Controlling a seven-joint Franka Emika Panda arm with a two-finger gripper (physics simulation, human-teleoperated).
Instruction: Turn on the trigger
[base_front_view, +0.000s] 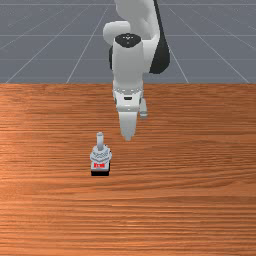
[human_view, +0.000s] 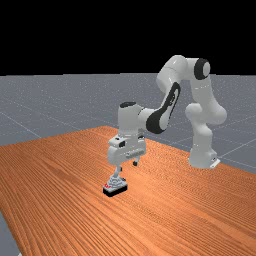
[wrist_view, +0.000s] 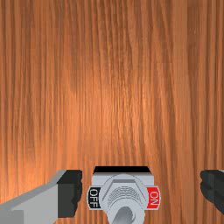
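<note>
Well, below my gripper (human_view: 128, 166) spreads an orange-brown table (human_view: 65, 200), with grey floor (human_view: 40, 100) beyond. My arm (human_view: 170, 74) bends downward, gripper pointing at the wood, fingers wide apart and gripping nothing; lower down, the switch (wrist_view: 124, 190) appears between them in the wrist view.

A simulated space is indicated by the gridded grey floor (human_view: 40, 107) and black backdrop (human_view: 125, 35) beyond the wooden table (human_view: 60, 175).
</note>
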